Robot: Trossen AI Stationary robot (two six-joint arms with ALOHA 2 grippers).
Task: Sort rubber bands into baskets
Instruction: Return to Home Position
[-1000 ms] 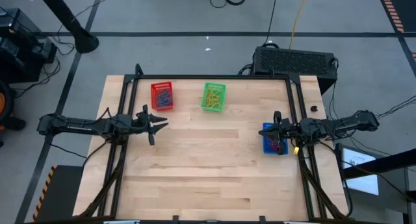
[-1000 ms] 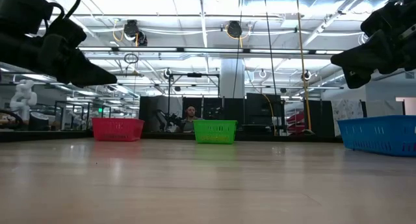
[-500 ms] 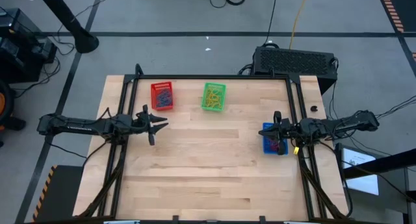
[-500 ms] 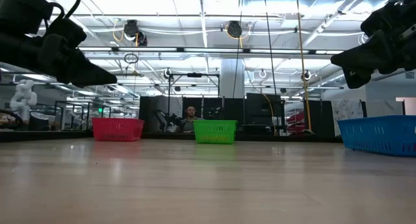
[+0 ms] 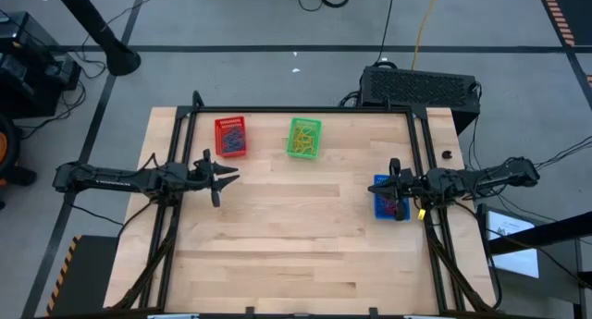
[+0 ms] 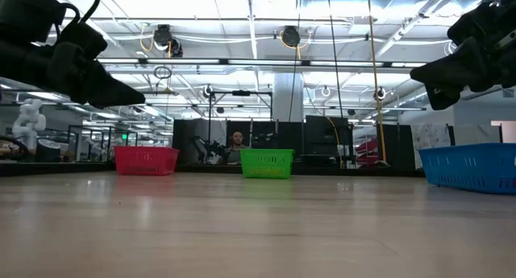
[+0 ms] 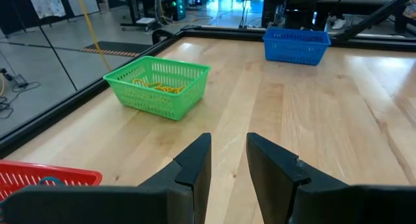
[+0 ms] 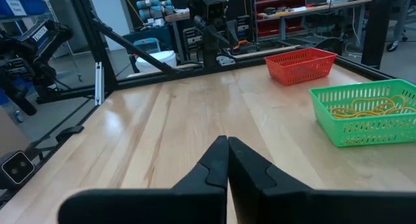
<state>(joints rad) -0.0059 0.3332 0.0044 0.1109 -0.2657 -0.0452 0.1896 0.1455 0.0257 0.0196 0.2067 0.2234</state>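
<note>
Three baskets stand on the wooden table: a red basket (image 5: pixel 230 136) at the far left holding blue-grey bands, a green basket (image 5: pixel 303 137) beside it holding yellow bands (image 7: pixel 159 87), and a blue basket (image 5: pixel 387 198) at the right holding red bands. My left gripper (image 5: pixel 231 176) hovers above the table's left side, near the red basket, its fingers slightly apart and empty (image 7: pixel 227 156). My right gripper (image 5: pixel 393 176) hovers over the blue basket's far end, fingers shut and empty (image 8: pixel 227 152).
A big black box (image 5: pixel 418 86) stands behind the table's far right edge. Black frame rails (image 5: pixel 176 153) run along the table's left and right sides. A person (image 6: pixel 236 141) sits in the room far behind the table. Bare wood fills the table's middle and near half.
</note>
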